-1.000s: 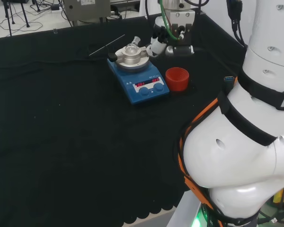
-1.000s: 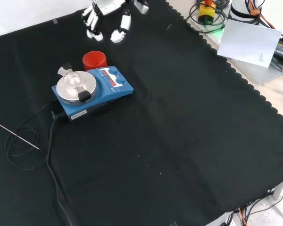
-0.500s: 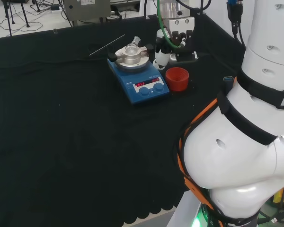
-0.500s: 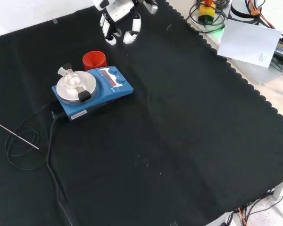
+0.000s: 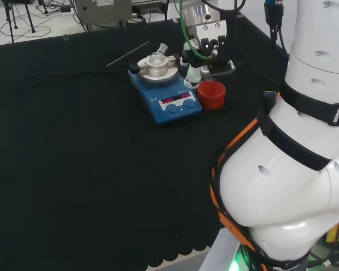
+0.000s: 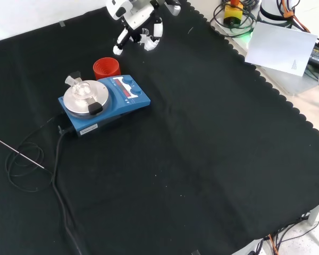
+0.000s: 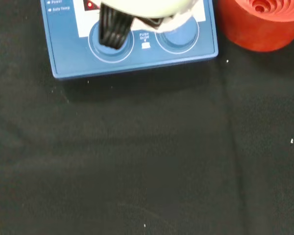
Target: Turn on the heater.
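Note:
The blue heater (image 5: 170, 100) stands on the black cloth with a silver top plate, a small glass flask (image 5: 156, 58) on it, a red lit display and two round knobs (image 7: 110, 43) on its front panel. In the front view the heater (image 6: 109, 103) lies below and left of the hand (image 6: 141, 24). The hand (image 5: 195, 61) hovers above the gap between the heater and the red ribbed stand (image 5: 211, 94), holding nothing. One finger (image 6: 120, 45) stretches down toward the red stand (image 6: 106, 67), the others hang partly bent. In the wrist view a black finger (image 7: 111, 30) hangs over one knob.
A black cable (image 6: 57, 175) runs from the heater's back across the cloth, with a thin metal rod (image 6: 16, 152) near it. The red stand (image 7: 262, 22) sits close beside the heater's panel. White arm links (image 5: 294, 147) stand at the head view's right.
The hand has come from beyond the red stand toward the heater's front and lower. One finger now stretches out from the others.

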`<state>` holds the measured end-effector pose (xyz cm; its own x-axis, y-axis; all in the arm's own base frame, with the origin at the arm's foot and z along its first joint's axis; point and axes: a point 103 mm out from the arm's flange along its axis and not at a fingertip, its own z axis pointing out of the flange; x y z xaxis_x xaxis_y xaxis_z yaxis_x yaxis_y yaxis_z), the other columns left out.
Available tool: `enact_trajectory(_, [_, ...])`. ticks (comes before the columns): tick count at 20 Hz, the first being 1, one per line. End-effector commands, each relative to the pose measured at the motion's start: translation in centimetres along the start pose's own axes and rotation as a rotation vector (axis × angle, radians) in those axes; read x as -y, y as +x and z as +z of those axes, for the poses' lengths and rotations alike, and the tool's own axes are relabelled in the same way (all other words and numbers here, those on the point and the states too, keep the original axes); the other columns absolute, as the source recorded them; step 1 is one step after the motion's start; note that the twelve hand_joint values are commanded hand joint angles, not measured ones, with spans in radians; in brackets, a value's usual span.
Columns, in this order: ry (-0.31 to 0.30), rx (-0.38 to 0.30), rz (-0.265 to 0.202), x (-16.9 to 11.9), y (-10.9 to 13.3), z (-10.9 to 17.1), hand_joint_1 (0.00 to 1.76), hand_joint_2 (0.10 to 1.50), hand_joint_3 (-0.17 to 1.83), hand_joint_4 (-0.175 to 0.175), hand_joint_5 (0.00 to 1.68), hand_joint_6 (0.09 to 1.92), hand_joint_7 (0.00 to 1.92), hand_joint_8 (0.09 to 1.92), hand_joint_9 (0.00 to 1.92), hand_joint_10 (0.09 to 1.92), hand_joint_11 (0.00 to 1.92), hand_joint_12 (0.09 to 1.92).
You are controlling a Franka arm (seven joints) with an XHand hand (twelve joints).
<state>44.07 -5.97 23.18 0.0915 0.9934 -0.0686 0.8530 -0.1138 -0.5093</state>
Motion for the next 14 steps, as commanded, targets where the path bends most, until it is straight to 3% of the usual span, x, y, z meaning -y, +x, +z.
enact_trajectory(1, [0.063,0.030,-0.008,0.3,0.7,0.4,1.15,0.71,0.73,-0.076,0.27,0.09,1.38,1.00,1.54,0.92,1.54,1.00])
enact_trajectory(6, [0.144,0.005,-0.016,0.3,0.5,1.0,1.13,0.74,0.73,-0.070,0.28,0.09,1.54,1.10,1.73,1.17,1.81,1.34])
enact_trajectory(9, [0.183,0.009,-0.020,0.3,0.4,1.4,1.12,0.79,0.72,-0.068,0.29,0.09,1.61,1.12,1.82,1.21,1.88,1.42])
enact_trajectory(14, [0.261,0.009,-0.055,0.1,0.5,2.3,1.28,0.84,0.73,-0.060,0.32,0.09,1.62,1.20,1.82,1.28,1.86,1.47])
